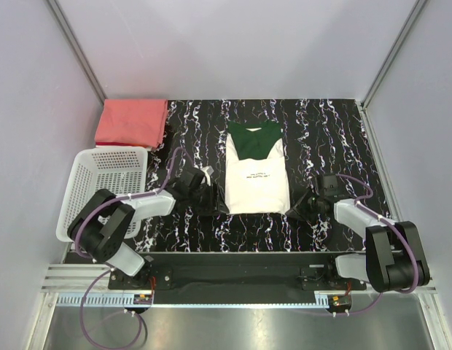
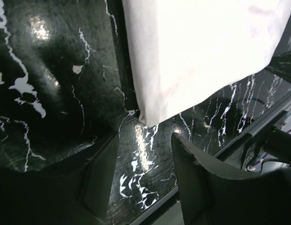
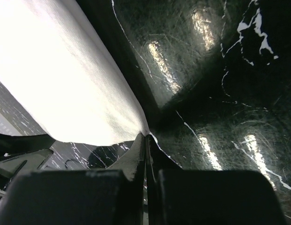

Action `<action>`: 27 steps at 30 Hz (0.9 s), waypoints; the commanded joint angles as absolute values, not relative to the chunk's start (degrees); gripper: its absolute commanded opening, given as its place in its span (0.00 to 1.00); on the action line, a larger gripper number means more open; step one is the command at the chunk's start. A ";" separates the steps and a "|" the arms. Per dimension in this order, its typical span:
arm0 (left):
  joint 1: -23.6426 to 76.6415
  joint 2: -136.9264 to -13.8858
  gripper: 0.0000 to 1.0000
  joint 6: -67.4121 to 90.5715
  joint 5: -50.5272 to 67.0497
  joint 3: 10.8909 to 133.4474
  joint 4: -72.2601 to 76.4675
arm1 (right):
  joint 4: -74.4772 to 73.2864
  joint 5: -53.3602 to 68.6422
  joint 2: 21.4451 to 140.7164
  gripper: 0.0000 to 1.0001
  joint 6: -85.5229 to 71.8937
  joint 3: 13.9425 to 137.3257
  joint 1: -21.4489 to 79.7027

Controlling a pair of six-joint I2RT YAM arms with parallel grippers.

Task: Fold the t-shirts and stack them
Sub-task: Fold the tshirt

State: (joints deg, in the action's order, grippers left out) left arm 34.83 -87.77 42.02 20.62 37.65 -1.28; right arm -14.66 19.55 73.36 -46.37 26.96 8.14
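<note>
right fingers (image 3: 146,157) are pinched tight, and a near corner of the cream-white soft cloth t-shirt with the dark green top (image 3: 75,84) sits right at their tips, so i judge they have that hem corner. left fingers (image 2: 185,152) stand wide apart with only the black white-veined marble worktop (image 2: 56,93) between them. the shirt's other near corner is just ahead of the gap, not yet touched. from above, the shirt lies flat with its sides tucked in, between the two sets of fingers. the plain salmon-red folded t-shirt (image 1: 131,122) rests well away, ahead and to the left of the left fingers, just past the far end of the white plastic mesh basket (image 1: 102,182). this cloth looks light and limp. it'll sag, and it may slide on the glossy worktop, so pinch both hem corners through every layer and lift evenly.
</note>
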 commanded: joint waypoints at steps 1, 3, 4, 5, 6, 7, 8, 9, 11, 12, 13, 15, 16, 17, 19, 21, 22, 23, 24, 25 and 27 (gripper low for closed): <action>35.16 -89.29 0.55 44.47 21.53 36.56 5.27 | -13.54 19.16 71.54 0.00 -47.72 26.37 8.88; 35.42 -89.73 0.55 44.82 21.71 36.65 5.45 | -13.54 18.72 71.19 0.00 -47.72 25.75 8.88; 35.51 -90.08 0.54 44.82 21.80 36.56 5.45 | -13.45 18.63 71.28 0.00 -47.72 25.40 8.88; 35.59 -90.44 0.54 45.00 21.88 36.65 5.54 | -13.53 18.63 71.19 0.00 -47.81 25.23 8.88; 36.03 -90.70 0.54 45.09 21.97 36.74 5.54 | -13.36 18.55 71.19 0.00 -47.64 25.14 8.88; 36.30 -90.96 0.53 45.09 22.23 36.91 5.54 | -13.27 18.46 71.10 0.00 -47.64 24.88 8.88; 36.65 -91.31 0.53 44.91 22.41 37.09 5.54 | -13.18 18.46 71.10 0.00 -47.55 24.96 8.88; 37.00 -91.49 0.52 44.83 22.41 37.26 5.19 | -13.27 18.54 71.19 0.00 -47.55 24.96 8.88; 37.09 -91.50 0.50 44.82 21.36 37.09 4.40 | -13.18 18.81 71.10 0.00 -47.37 25.05 8.88; 37.09 -91.23 0.49 44.39 20.57 37.00 4.13 | -13.36 18.90 71.02 0.00 -47.37 25.05 8.96; 37.26 -91.23 0.49 44.21 20.13 37.00 3.70 | -13.19 18.98 70.84 0.00 -47.37 25.05 8.88; 37.44 -91.23 0.46 43.34 19.25 37.61 2.03 | -13.27 18.98 70.66 0.00 -47.37 24.96 8.88; 37.70 -91.23 0.44 43.07 18.46 37.79 1.24 | -13.27 18.98 70.66 0.00 -47.37 24.87 8.88; 37.79 -91.40 0.42 42.98 18.20 37.88 1.14 | -13.10 18.98 70.58 0.00 -47.29 24.87 8.88; 37.79 -92.19 0.32 42.98 18.19 38.23 0.97 | -13.09 19.07 70.66 0.00 -46.94 24.96 8.88; 37.88 -92.37 0.26 42.98 18.11 38.67 1.05 | -13.10 19.07 70.49 0.00 -46.58 24.79 8.88; 37.88 -92.55 0.22 42.80 17.93 38.93 1.05 | -13.01 19.16 70.49 0.00 -46.50 24.79 8.88; 37.97 -92.64 0.19 42.45 17.84 39.20 0.97 | -13.01 19.16 70.40 0.00 -46.32 24.70 8.88; 37.88 -92.81 0.16 41.93 17.67 39.90 0.71 | -13.01 19.33 70.05 0.00 -46.23 24.61 8.88; 37.88 -92.90 0.12 41.66 17.40 40.25 0.27 | -13.09 19.42 69.87 0.00 -46.14 24.52 8.88; 37.88 -92.99 0.00 40.87 17.40 41.39 0.18 | -13.27 19.51 69.44 0.00 -45.88 24.43 8.88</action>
State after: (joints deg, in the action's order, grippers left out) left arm 37.54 -92.01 43.42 19.99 38.96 1.19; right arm -13.56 19.18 71.18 -46.83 24.95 8.32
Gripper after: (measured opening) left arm 0.040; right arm 0.010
